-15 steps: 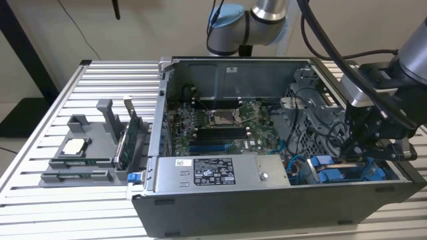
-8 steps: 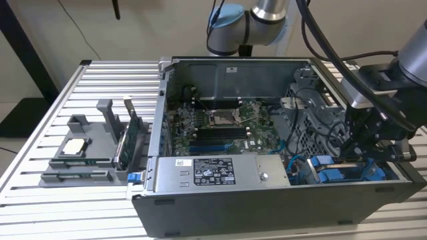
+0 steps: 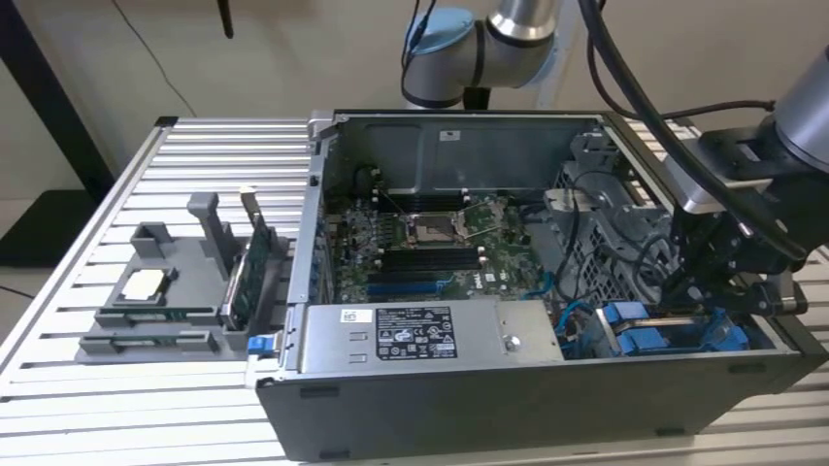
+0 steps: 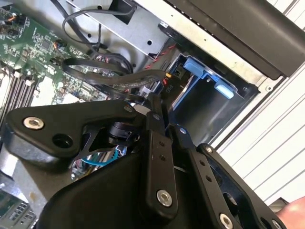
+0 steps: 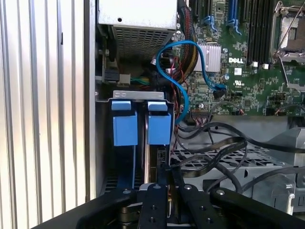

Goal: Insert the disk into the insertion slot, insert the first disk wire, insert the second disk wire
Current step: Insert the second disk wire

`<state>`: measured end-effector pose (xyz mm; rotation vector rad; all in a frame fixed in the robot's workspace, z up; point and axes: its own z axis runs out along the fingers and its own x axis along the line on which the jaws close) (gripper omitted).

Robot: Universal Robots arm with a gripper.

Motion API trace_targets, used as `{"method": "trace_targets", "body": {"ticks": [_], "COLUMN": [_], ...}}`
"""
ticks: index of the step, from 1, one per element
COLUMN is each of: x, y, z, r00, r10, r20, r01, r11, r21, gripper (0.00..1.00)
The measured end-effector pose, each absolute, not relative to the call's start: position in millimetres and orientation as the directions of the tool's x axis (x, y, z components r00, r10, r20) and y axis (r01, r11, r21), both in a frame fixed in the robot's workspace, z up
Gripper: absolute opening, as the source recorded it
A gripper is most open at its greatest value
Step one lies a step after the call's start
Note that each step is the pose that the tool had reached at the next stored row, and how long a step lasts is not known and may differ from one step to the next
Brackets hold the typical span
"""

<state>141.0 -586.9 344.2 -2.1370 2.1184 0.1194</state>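
The gripper (image 5: pixel 165 174), fingers pinched together on something too hidden to name, hangs over the disk (image 5: pixel 158 123) seated in its slot (image 5: pixel 138 98) at the open case's (image 3: pixel 545 388) front corner, print on the power supply label (image 3: pixel 412 331) illegible, all resting on a white slatted table (image 3: pixel 78 408).

Matt black plastic on the gripper (image 5: pixel 164 183), bright smooth blue plastic on the disk (image 5: pixel 158 123) carrier, dull grey sheet metal around the insertion slot (image 5: pixel 139 96), ribbed pale metal for the table (image 3: pixel 116 388), glossy green on the circuit board (image 5: pixel 248 52).
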Motion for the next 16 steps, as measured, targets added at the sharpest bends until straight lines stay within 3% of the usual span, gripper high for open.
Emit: {"method": "trace_targets", "body": {"ticks": [16], "x": [142.6], "y": [-586.8], "z": [331.8], "r00": [0.010], "r10": [-0.988], "r20": [-0.156], "r01": [-0.999], "r11": [-0.005], "r21": [-0.037], "gripper": [0.17]}}
